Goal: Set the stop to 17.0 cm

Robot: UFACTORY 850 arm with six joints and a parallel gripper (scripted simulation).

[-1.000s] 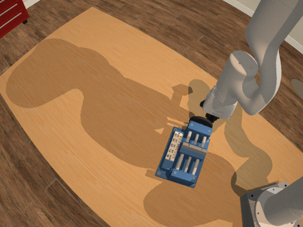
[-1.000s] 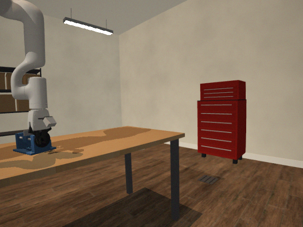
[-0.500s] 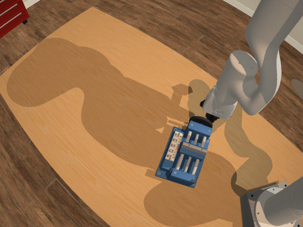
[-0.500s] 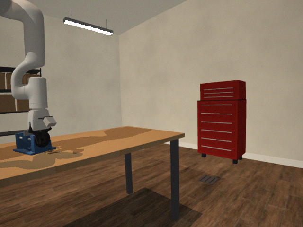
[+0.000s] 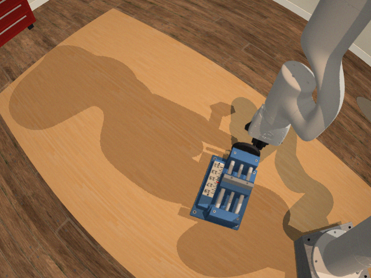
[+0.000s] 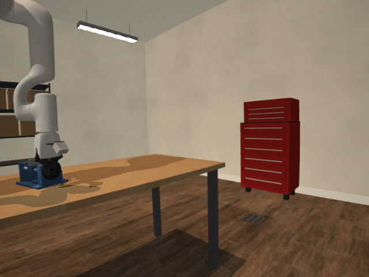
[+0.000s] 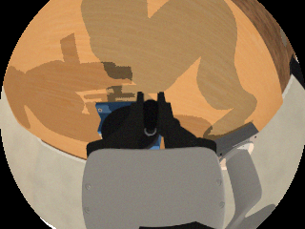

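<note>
With fingers (image 5: 259, 144) (image 6: 49, 161) nearly closed, gripping the black handle (image 7: 151, 114) of the handwheel (image 5: 246, 147) (image 6: 51, 169) (image 7: 114, 126); on the bench (image 5: 155, 134) (image 6: 143, 169) (image 7: 43, 48), within the blue fixture (image 5: 224, 219) (image 6: 23, 182) (image 7: 101, 111), stop (image 5: 237, 182) partway along; red pointer (image 5: 217, 182) near 15.

Stop (image 5: 239, 181): blue block with a light grey bar across its top. It sits on the parallel rods between the end blocks of the blue frame (image 5: 226, 215) (image 7: 106, 109). The red pointer beside the scale stands between marks 15 and 17, nearer 15; setting 17 is not reached.

Handwheel (image 5: 245, 146) (image 6: 51, 169) (image 7: 116, 125): black, round, upright on edge, at the outer face of the frame's end block nearest scale mark 11. A dark handle projects outward from the wheel, away from the frame.
</note>
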